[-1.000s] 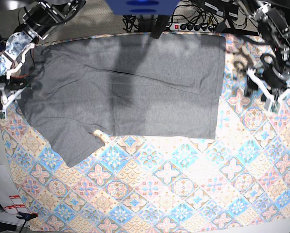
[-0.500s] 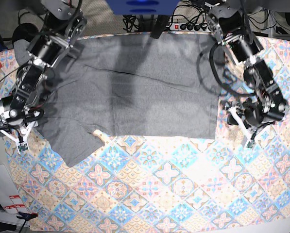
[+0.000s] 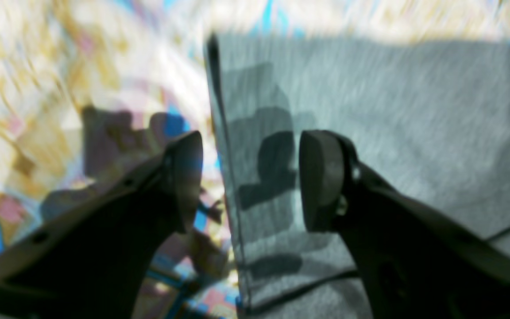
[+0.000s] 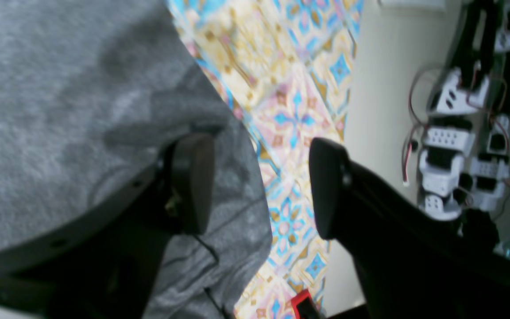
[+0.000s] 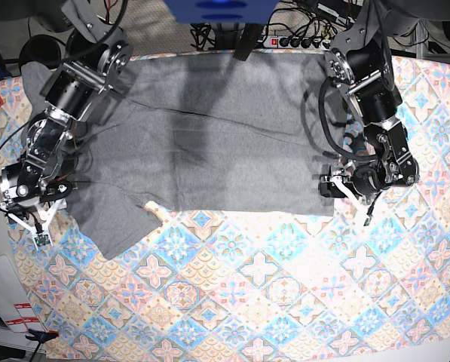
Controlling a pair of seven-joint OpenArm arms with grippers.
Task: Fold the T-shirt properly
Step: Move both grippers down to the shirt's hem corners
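Note:
The grey T-shirt (image 5: 225, 143) lies spread flat on the patterned cloth, one sleeve pointing to the lower left. My left gripper (image 5: 345, 193) is at the shirt's lower right corner. In the left wrist view it (image 3: 250, 177) is open and straddles the hem edge of the T-shirt (image 3: 392, 110), one finger over the cloth and one over the fabric. My right gripper (image 5: 33, 220) is at the shirt's left edge by the sleeve. In the right wrist view it (image 4: 261, 186) is open, with the edge of the T-shirt (image 4: 60, 88) between its fingers. Nothing is gripped.
The floral-tile cloth (image 5: 285, 286) covers the table. A power strip (image 5: 292, 41) and cables lie along the back edge. Papers (image 5: 6, 302) sit off the table at the lower left. Spare robot parts (image 4: 450, 133) stand beyond the table's left edge.
Both arms swung in from the table's outer sides. The left gripper came to the shirt's lower right corner, the right gripper to the left sleeve edge. The right jaws widened.

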